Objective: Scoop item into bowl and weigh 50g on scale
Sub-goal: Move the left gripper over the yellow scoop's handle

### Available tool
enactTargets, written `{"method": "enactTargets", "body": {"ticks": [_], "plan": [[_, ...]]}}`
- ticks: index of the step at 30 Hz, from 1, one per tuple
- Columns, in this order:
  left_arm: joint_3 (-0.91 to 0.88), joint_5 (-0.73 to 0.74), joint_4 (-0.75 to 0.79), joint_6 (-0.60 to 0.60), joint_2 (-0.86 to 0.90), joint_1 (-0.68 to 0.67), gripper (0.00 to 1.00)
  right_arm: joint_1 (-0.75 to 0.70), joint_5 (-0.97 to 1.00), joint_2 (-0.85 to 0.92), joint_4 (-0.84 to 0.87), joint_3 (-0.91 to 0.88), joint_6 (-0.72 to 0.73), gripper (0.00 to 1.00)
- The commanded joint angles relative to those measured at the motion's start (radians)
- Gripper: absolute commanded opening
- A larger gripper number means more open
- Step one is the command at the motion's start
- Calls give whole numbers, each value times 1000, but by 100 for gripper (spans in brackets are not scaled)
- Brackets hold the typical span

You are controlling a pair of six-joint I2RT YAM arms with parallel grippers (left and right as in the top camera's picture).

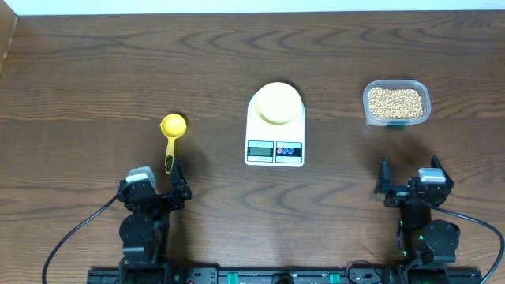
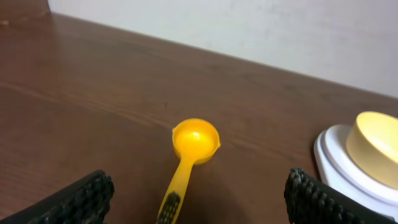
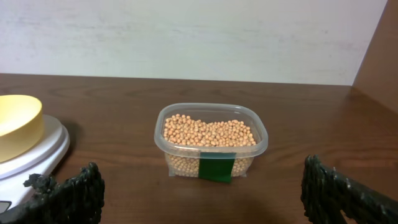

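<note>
Tan beans [image 1: 396,102] fill a clear plastic tub [image 1: 424,93] at the back right; they show in the right wrist view [image 3: 209,132] too. A pale-yellow bowl [image 1: 277,102] sits on the white scale [image 1: 274,150] at the table's middle; the bowl looks empty [image 2: 376,146]. A bright yellow scoop [image 1: 173,130] lies left of the scale, its handle pointing toward my left gripper [image 1: 156,188]. My left gripper [image 2: 199,202] is open and empty, just short of the handle. My right gripper [image 1: 409,186] is open and empty, in front of the tub [image 3: 199,196].
The scale's edge [image 3: 37,158] and the bowl [image 3: 15,124] show at the left of the right wrist view. A pale wall runs behind the table's far edge. Bare dark wood lies between the objects.
</note>
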Motion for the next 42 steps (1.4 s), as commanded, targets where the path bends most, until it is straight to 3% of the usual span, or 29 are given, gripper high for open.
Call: {"method": "enactTargets", "body": {"ticks": [1,15,42], "plan": [[92,-6,-16,21,53,3,91,10,11,-7,-3,-1,-12,99],[439,-6,-194,21,447,3,91,10,11,-7,-3,-1,-12,99],[1050,-18,-628,111,954,13,91,10,11,-7,-3,-1,-12,99]]}}
